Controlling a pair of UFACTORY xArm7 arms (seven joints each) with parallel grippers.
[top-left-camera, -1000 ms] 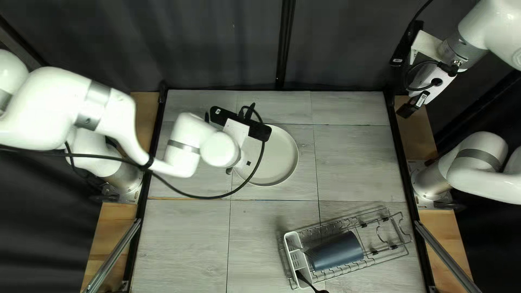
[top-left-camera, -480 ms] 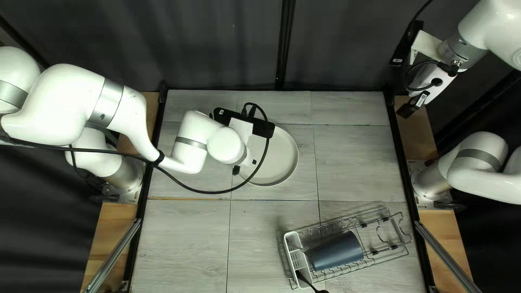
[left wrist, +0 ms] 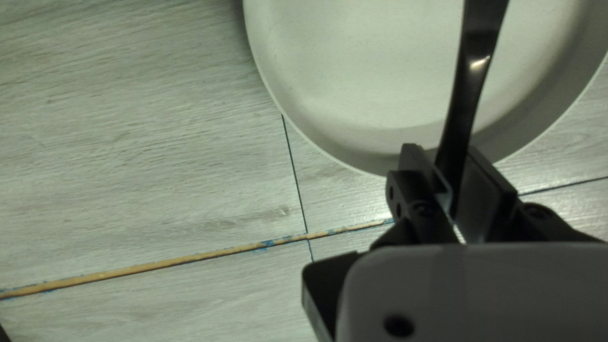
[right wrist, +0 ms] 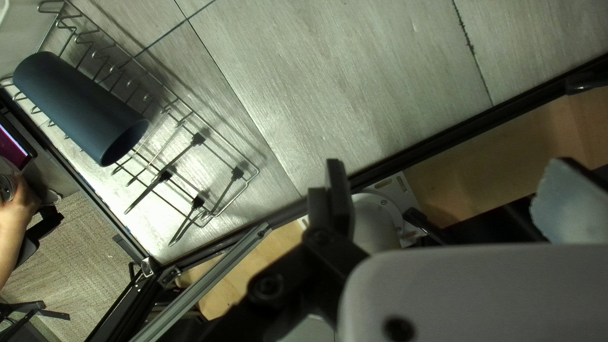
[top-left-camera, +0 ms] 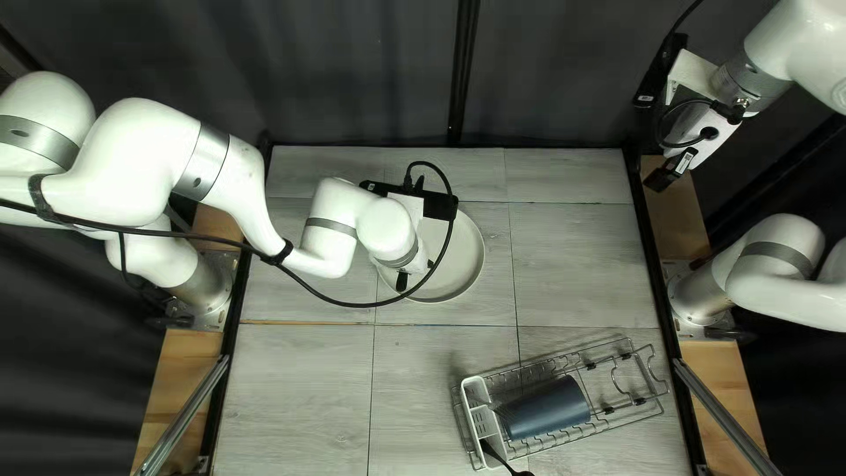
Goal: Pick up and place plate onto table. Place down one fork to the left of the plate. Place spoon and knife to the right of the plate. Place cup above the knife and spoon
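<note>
Dark blue, the cup (top-left-camera: pixel 545 409) lies on its side in the wire rack (top-left-camera: pixel 641 401), beside the white holder (top-left-camera: pixel 480 406) with its black utensil (top-left-camera: pixel 496 456). Beyond, the left gripper (top-left-camera: pixel 403 282) has its fingers closed on a dark piece of cutlery (left wrist: pixel 467 107), above the pale plate (top-left-camera: pixel 467 256) on the table (top-left-camera: pixel 582 264). Farthest, the right gripper (top-left-camera: pixel 659 179): fingers wide apart, empty.

Robotics lab: 2 white arms (top-left-camera: pixel 132 163), dark curtain (top-left-camera: pixel 361 79)

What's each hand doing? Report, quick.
Left hand: closed, holding a slender, dark, shiny utensil.
Right hand: open, holding nothing.
</note>
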